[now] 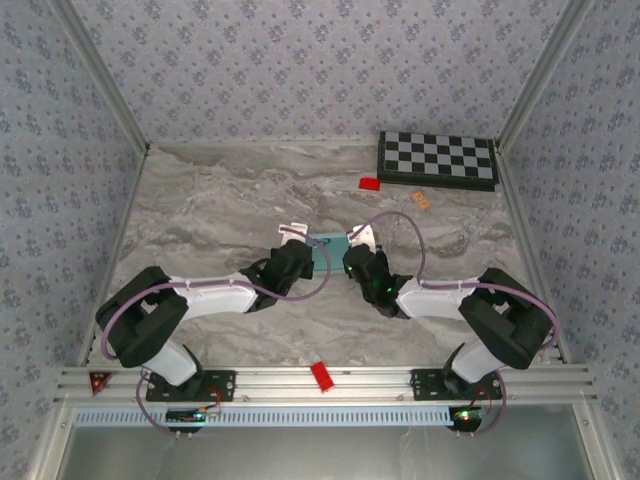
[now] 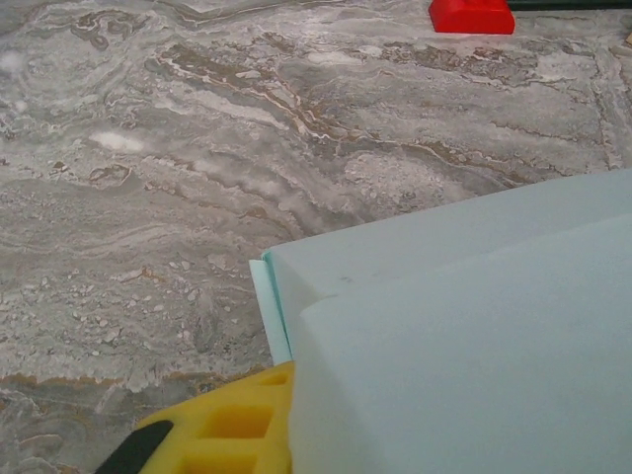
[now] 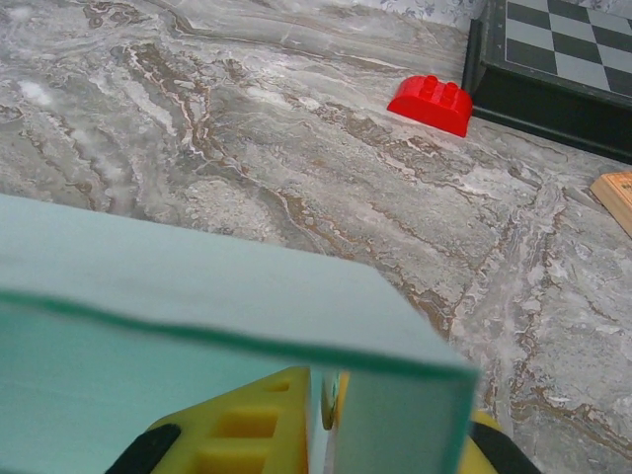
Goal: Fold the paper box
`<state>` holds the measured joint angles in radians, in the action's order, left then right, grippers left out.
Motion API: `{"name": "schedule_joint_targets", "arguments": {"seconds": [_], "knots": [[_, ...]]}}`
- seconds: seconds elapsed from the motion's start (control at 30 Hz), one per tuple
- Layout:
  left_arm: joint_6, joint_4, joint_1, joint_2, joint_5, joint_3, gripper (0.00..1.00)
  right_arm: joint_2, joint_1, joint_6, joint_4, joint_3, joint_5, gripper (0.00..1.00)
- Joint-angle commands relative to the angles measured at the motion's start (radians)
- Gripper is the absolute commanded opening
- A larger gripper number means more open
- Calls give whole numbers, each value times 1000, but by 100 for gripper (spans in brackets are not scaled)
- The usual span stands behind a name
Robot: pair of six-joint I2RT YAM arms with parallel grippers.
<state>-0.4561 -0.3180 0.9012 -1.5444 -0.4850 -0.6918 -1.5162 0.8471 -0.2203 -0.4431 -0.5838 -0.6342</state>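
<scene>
The paper box (image 1: 328,243), pale light-blue card, sits mid-table between the two arms. My left gripper (image 1: 303,258) is at its left end. In the left wrist view the box (image 2: 464,336) covers the lower right, and a folded panel lies flat against the inner face of one yellow finger (image 2: 227,425). The other finger is hidden behind the card. My right gripper (image 1: 352,262) is at the box's right end. In the right wrist view the box (image 3: 197,286) stands open-sided, and the right gripper (image 3: 331,395) is shut on a thin wall of it.
A black-and-white checkerboard (image 1: 437,158) lies at the back right. A red brick (image 1: 370,183) lies beside its front left corner and a small orange piece (image 1: 420,201) lies in front of it. Another red brick (image 1: 322,376) rests on the front rail. Patterned walls enclose the marble table.
</scene>
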Motion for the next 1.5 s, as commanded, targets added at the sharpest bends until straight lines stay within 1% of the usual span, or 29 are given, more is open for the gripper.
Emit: {"name": "schedule_joint_targets", "arguments": {"seconds": [0.0, 0.47, 0.77, 0.97, 1.1, 1.23, 1.33, 1.47], "knots": [[-19, -28, 19, 5, -9, 11, 14, 19, 14, -24, 1, 22, -18, 13], [-39, -26, 31, -22, -11, 21, 13, -10, 32, -60, 21, 22, -22, 12], [-46, -27, 41, -32, -9, 24, 14, -16, 46, -74, 52, 18, -54, 12], [-38, -23, 44, -33, -3, 18, 18, -23, 53, -82, 60, 19, -64, 12], [-37, -16, 44, -35, -5, 22, 23, -24, 56, -89, 66, 19, -76, 15], [-38, -15, 45, -28, -14, 30, 24, -21, 61, -89, 72, 20, -86, 18], [-39, -11, 45, -22, -22, 37, 27, -17, 64, -93, 81, 21, -91, 19], [-39, -7, 47, -9, -28, 47, 30, -9, 66, -100, 94, 24, -103, 24]]}}
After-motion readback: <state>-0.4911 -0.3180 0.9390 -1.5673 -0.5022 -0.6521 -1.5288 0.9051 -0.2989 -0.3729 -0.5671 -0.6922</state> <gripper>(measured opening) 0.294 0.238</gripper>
